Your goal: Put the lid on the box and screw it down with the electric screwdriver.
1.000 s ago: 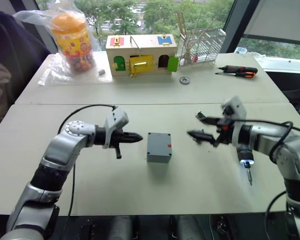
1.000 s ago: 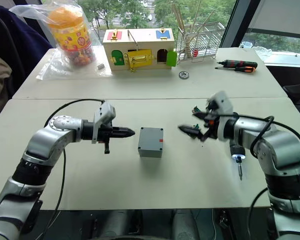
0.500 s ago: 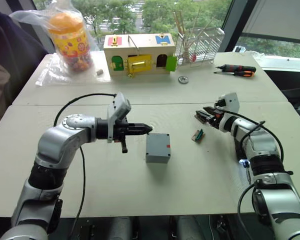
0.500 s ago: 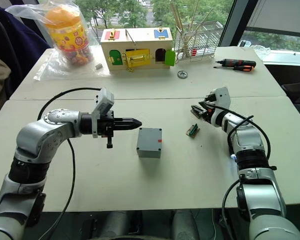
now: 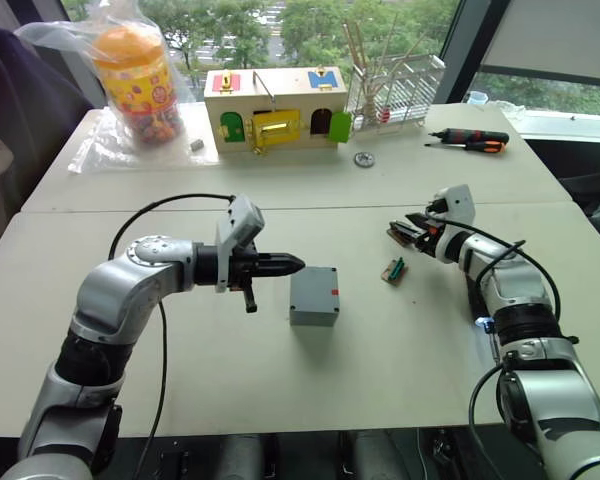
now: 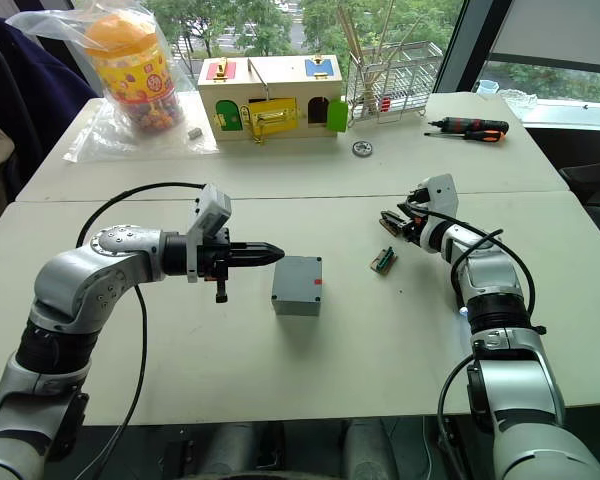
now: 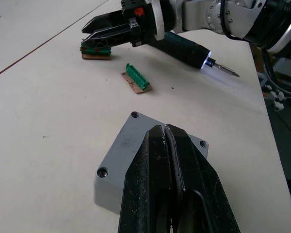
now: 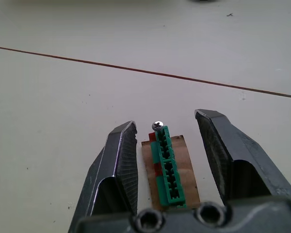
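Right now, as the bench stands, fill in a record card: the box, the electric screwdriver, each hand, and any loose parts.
Box: grey box mid-table, upright, screw holes at its top corners.
Left hand: left hand shut, empty, pointing at the box.
Right hand: right hand open, straddling a green connector on the table.
Electric screwdriver: electric screwdriver lying on the table below the right arm, tip lit.
Loose part: second green connector between box and right hand.
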You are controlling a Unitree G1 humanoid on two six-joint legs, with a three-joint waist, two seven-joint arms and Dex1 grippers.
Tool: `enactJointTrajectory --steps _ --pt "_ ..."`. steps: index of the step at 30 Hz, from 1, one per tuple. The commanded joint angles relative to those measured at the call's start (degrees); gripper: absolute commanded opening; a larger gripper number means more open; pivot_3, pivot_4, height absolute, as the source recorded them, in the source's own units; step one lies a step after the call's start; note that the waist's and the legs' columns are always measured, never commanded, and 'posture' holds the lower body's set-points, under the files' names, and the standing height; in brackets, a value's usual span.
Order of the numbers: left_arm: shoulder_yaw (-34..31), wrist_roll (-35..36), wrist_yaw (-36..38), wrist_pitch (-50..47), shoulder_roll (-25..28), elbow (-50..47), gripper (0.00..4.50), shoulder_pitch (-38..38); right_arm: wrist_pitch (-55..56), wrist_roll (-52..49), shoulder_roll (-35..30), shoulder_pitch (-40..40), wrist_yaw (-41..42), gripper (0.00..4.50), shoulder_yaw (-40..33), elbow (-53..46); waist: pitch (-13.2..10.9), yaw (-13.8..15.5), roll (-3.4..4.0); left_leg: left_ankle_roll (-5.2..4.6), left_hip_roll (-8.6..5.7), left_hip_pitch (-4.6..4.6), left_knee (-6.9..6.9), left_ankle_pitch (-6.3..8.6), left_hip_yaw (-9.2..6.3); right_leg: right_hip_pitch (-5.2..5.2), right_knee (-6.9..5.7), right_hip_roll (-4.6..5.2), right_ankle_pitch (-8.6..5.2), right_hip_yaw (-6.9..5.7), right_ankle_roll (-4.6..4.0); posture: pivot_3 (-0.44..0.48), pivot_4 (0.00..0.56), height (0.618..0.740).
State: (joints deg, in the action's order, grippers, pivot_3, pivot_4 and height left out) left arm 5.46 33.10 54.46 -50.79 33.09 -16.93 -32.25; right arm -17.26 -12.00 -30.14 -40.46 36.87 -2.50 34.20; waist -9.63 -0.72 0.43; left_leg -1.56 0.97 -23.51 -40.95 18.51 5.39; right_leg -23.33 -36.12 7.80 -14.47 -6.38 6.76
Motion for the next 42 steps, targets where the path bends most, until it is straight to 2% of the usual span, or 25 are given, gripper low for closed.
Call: enactJointTrajectory --steps 1,2,4,5,14,25,28,32,35,38,42 --pt "-0.32 0.39 -0.23 1.06 0.37 -0.98 0.00 -0.39 1.50 0.33 0.48 -2.12 -0.14 1.55 -1.11 0.54 0.00 0.01 0.01 0.00 0.00 0.00 0.00 0.00 0.00 0.00 0.00 0.00 0.00 0.00 0.00 0.000 0.150 0.711" --pt "-0.29 0.35 -0.22 1.15 0.40 -0.92 0.00 -0.35 1.60 0.47 0.61 -2.26 -0.08 1.21 -1.05 0.86 0.00 0.03 0.01 0.00 0.00 0.00 0.00 0.00 -0.01 0.00 0.00 0.00 0.00 0.00 0.00 0.000 0.150 0.711" --pt "-0.26 0.30 -0.25 1.28 0.42 -0.86 0.00 -0.25 1.91 0.67 0.83 -2.47 -0.01 0.21 -1.08 1.38 0.00 0.04 0.01 0.00 0.00 0.00 0.00 0.00 -0.01 0.00 0.00 0.00 0.00 0.00 0.00 0.000 0.150 0.711" --pt "-0.20 0.20 -0.29 1.39 0.42 -0.83 0.00 -0.16 2.28 1.00 0.81 -2.59 0.02 0.05 -0.94 1.61 0.00 0.03 0.01 0.00 0.00 0.00 0.00 0.00 0.00 0.00 0.00 0.00 0.00 0.00 0.00 0.000 0.150 0.711" --pt "0.34 -0.49 -0.56 2.43 1.23 -0.73 0.00 0.54 1.48 1.39 0.84 -2.55 0.42 0.05 -1.16 0.38 0.00 0.01 0.01 0.00 0.00 0.00 0.00 0.00 0.00 0.00 0.00 0.00 0.00 0.00 0.00 0.000 0.150 0.711" --pt "0.84 -0.71 -0.82 3.49 0.77 -0.24 0.00 1.10 -6.57 -1.97 -0.44 -0.64 -0.19 0.05 -4.52 -13.14 -0.02 0.09 0.04 0.00 0.00 0.00 0.00 0.00 -0.01 0.00 -0.01 0.00 0.00 0.00 0.00 0.000 0.150 0.711" --pt "0.76 -0.89 -0.33 4.15 1.34 0.21 0.00 1.29 -10.59 -4.42 -0.81 1.12 0.79 0.05 -5.32 -21.17 -0.02 0.09 0.04 0.00 0.00 0.00 0.01 0.00 -0.01 0.00 -0.01 0.00 0.00 0.00 0.00 0.000 0.150 0.711" --pt "0.79 -1.52 1.57 4.63 4.21 -0.14 0.00 2.61 -20.37 -13.43 -1.50 7.43 4.99 0.05 -5.22 -39.98 -0.03 0.07 0.04 0.01 0.01 0.00 0.05 0.00 -0.02 -0.01 0.00 0.00 0.00 -0.01 0.00 0.000 0.150 0.711" --pt "1.16 -1.59 3.36 5.03 6.72 -0.55 0.00 3.85 -25.45 -17.57 -2.15 12.13 6.37 0.05 -3.58 -49.78 -0.02 0.18 0.04 0.01 0.01 0.00 0.05 0.00 -0.04 -0.02 0.00 -0.02 0.00 -0.01 0.00 0.000 0.150 0.711" --pt "1.53 -2.09 4.13 5.92 8.08 -0.23 0.00 4.49 -29.20 -20.71 -1.84 15.14 6.25 0.05 -2.33 -55.38 -0.02 0.30 0.04 0.00 0.00 0.01 -0.02 0.01 -0.05 0.00 0.00 0.00 0.00 0.00 0.00 0.000 0.150 0.711" --pt "1.82 -2.41 4.19 6.42 8.09 -0.03 0.00 4.85 -30.29 -21.36 -0.86 17.75 4.81 0.05 -0.08 -57.80 -0.02 0.47 0.04 -0.01 -0.01 0.00 -0.02 0.01 -0.06 0.00 0.00 0.02 0.00 0.00 0.00 0.000 0.150 0.711"
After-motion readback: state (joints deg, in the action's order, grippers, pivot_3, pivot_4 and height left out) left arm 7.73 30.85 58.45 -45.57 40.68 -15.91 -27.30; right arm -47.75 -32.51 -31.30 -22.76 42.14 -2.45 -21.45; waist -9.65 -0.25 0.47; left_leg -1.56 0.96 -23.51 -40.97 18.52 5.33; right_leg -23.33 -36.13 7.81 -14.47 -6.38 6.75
